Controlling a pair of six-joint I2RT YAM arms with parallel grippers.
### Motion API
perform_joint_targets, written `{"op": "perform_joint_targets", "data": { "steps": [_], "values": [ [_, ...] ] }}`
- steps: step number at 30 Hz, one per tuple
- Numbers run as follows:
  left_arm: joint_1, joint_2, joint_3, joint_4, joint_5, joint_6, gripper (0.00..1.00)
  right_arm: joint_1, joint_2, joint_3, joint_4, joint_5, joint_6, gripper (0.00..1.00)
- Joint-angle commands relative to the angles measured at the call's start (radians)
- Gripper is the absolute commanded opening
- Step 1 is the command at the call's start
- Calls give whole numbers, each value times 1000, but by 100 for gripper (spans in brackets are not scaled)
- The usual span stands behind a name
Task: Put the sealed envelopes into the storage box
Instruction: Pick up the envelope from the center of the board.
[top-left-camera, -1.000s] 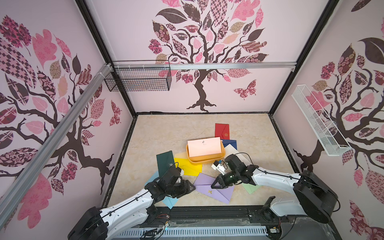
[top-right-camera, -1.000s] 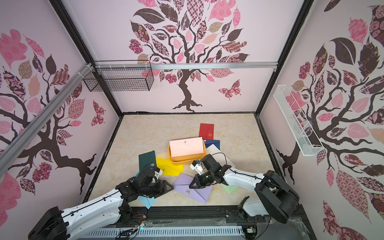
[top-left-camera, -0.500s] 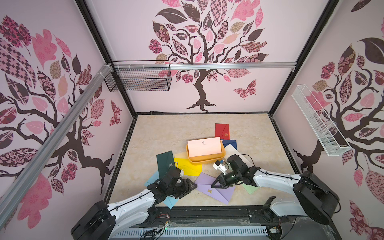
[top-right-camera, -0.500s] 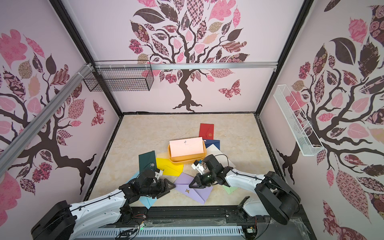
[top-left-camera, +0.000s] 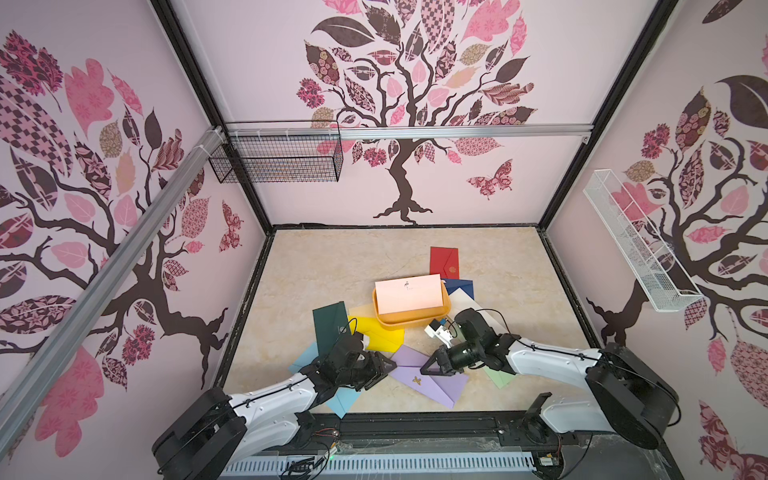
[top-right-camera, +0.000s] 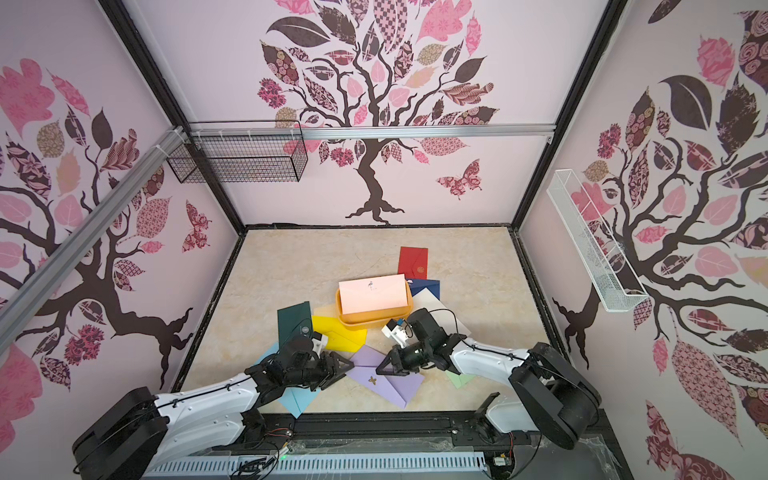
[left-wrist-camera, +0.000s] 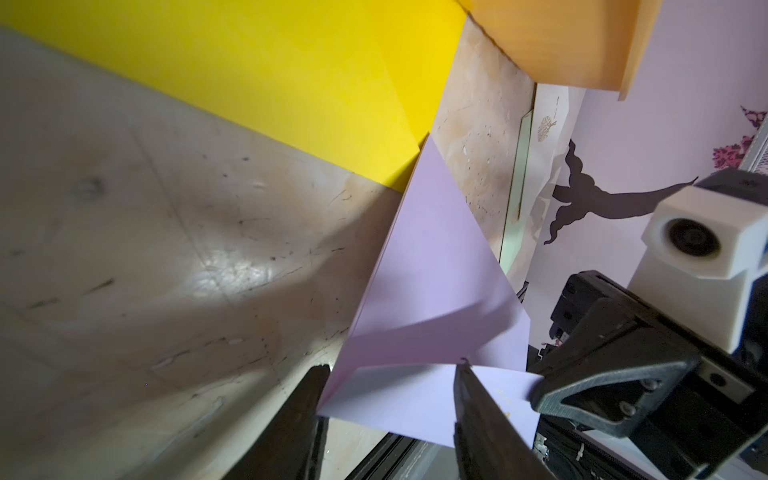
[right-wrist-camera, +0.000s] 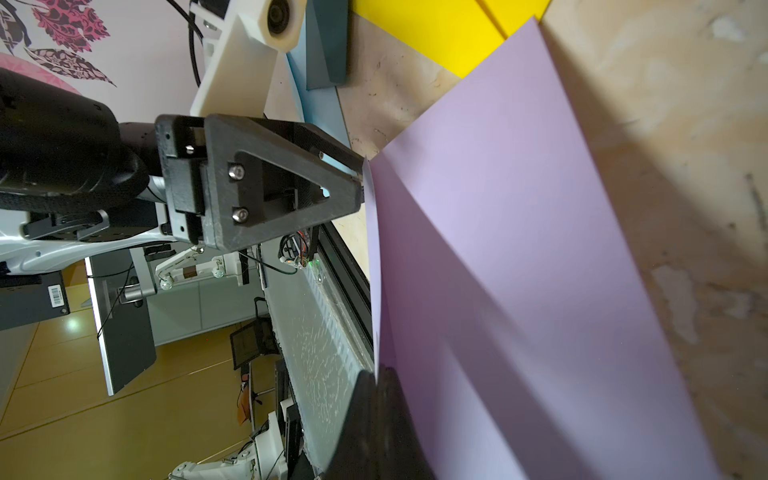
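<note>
A lilac envelope (top-left-camera: 419, 376) (top-right-camera: 382, 380) lies front centre, one side lifted. My right gripper (top-left-camera: 424, 371) (right-wrist-camera: 376, 374) is shut on its edge. My left gripper (top-left-camera: 392, 365) (left-wrist-camera: 390, 370) is open, its jaws standing either side of the lilac envelope (left-wrist-camera: 432, 257) corner. The storage box (top-left-camera: 409, 322) (top-right-camera: 365, 319) sits mid-table with a pink envelope (top-left-camera: 409, 293) resting across its rim. Red (top-left-camera: 444, 262), navy (top-left-camera: 459, 286), dark green (top-left-camera: 330, 324), yellow (top-left-camera: 380, 336), light blue (top-left-camera: 345, 399) and light green (top-left-camera: 500, 376) envelopes lie around it.
A black wire basket (top-left-camera: 276, 160) hangs on the back left wall and a white mesh tray (top-left-camera: 636, 245) on the right wall. A white envelope (top-left-camera: 465, 301) lies right of the box. The black front rail (top-left-camera: 415, 424) runs along the table's front edge.
My left gripper has moved right to the lilac envelope's corner and its jaws have narrowed. My right gripper has stayed shut on the envelope, shifting slightly left.
</note>
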Motion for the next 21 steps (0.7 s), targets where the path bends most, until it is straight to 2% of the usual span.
{"op": "perform_joint_targets", "data": {
  "steps": [1, 9, 21],
  "values": [
    [5, -29, 30, 31, -22, -15, 47, -4, 30, 0, 21, -15, 1, 2],
    [10, -98, 26, -39, -44, -10, 32, -3, 47, 7, 16, -20, 0, 3],
    [13, -8, 71, -20, -13, 22, 9, -4, 44, 3, 11, -28, -5, 5]
  ]
}}
